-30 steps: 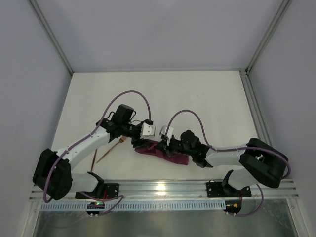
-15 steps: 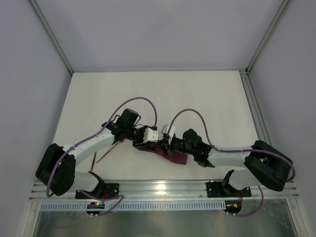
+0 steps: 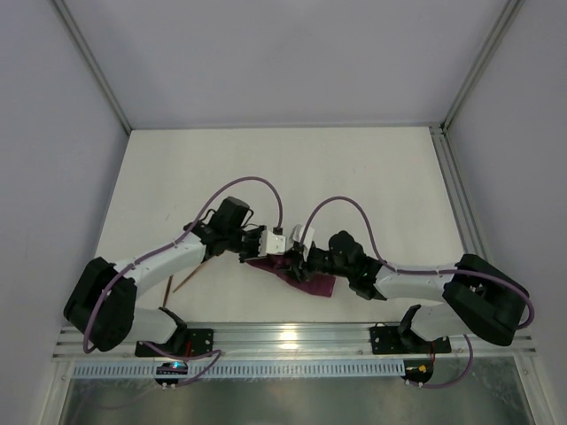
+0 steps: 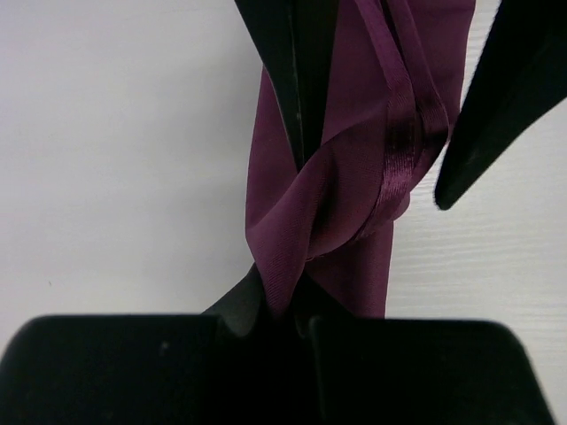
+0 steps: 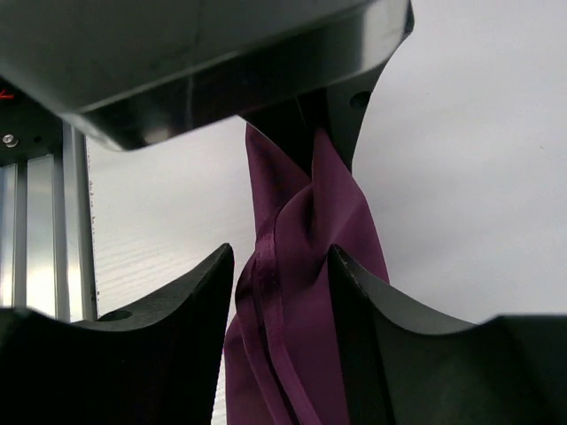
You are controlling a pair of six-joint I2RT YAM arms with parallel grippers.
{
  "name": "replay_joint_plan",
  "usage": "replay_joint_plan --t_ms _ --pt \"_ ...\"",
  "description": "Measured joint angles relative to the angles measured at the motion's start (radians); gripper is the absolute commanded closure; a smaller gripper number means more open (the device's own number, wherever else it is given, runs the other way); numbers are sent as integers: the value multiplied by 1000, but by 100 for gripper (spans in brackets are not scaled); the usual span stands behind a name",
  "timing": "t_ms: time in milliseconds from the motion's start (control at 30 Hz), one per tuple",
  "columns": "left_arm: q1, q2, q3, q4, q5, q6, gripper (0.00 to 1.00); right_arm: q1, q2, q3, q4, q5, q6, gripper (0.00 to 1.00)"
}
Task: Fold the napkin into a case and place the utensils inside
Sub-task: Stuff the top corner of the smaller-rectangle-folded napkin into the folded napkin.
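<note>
Here, left end effector (image 4: 297, 305) pinching napkin (image 4: 350, 168), right end effector (image 5: 279, 266) spread around it

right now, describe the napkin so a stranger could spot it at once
On the white table, look toward the near edge where the left gripper and right gripper meet. The napkin is the bunched plum-purple cloth there, unlike the thin copper utensils lying further left.
</note>
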Motion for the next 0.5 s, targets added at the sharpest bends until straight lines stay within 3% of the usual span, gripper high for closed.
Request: replay_joint_plan --t_ms 267,500 --pt "-9 -56 -87 118 -48 -23 100 -6 -112 27 -96 -12 45 42" --pt "-16 -56 -98 152 -72 -47 100 2 3 101 -82 40 126 44"
